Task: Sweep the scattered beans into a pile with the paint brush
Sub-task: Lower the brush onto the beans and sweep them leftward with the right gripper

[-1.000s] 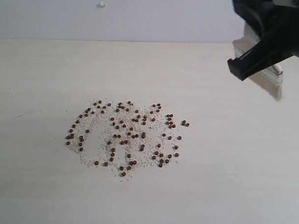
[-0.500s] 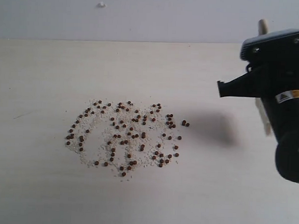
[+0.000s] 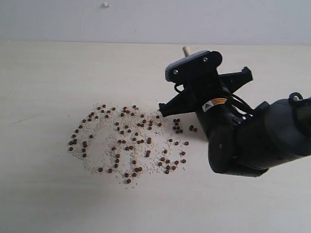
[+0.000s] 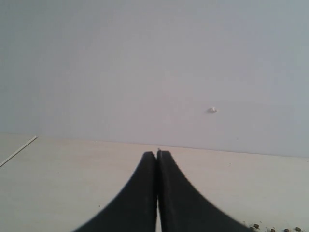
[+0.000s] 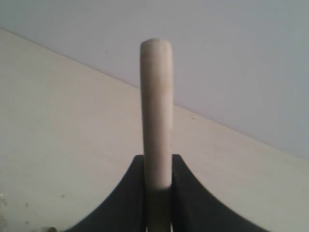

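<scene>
The beans (image 3: 129, 141) lie scattered in a wide patch of reddish-brown dots mixed with off-white crumbs, left of the table's centre. The right arm (image 3: 246, 140) hangs over the patch's right rim. My right gripper (image 5: 158, 157) is shut on the paint brush's pale wooden handle (image 5: 156, 111), which stands straight up between its fingers. In the exterior view only the handle's tip (image 3: 187, 50) shows; ferrule and bristles are hidden behind the arm. My left gripper (image 4: 157, 153) is shut on nothing, high over the table; a few beans (image 4: 270, 228) show at that view's edge.
The pale wooden table (image 3: 44, 77) runs back to a plain grey wall (image 3: 148, 19) that bears a small white spot (image 3: 105, 4). A thin dark scratch (image 3: 25, 119) marks the table left of the patch.
My right arm has swung in from the right edge, leftward and down, carrying the brush to the right rim of the bean patch. The beans have not visibly shifted.
</scene>
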Robot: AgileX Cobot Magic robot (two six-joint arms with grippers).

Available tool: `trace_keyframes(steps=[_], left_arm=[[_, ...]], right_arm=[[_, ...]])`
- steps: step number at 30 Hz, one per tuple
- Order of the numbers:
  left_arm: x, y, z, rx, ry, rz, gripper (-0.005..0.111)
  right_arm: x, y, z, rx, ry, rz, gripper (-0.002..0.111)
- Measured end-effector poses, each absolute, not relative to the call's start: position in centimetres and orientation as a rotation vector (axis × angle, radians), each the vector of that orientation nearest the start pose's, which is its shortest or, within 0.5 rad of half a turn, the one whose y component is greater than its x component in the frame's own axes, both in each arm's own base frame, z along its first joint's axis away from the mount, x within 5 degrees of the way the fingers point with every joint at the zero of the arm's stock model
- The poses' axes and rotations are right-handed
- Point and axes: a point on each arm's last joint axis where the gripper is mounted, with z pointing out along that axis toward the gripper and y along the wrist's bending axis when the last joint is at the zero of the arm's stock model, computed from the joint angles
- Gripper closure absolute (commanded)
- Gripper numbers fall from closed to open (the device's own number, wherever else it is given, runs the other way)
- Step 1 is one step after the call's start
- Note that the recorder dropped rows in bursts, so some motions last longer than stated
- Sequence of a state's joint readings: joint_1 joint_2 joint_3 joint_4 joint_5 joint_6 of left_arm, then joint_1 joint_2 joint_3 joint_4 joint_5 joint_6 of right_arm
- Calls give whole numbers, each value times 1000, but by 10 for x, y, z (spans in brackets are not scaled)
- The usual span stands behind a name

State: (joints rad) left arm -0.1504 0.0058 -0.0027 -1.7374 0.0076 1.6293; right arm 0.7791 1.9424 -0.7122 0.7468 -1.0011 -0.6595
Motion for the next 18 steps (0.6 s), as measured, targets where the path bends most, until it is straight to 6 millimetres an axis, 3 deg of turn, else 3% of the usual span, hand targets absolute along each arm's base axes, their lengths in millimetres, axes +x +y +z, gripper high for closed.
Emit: trace_keyframes(steps=[9,18], left_arm=[[56,-9,214,36,1489,-213,107],[56,-9,214,36,1489,-213,107]], right_arm=[[291,232,143,-474,1814,9,108],[307,256,139,-425,1830,132,108]])
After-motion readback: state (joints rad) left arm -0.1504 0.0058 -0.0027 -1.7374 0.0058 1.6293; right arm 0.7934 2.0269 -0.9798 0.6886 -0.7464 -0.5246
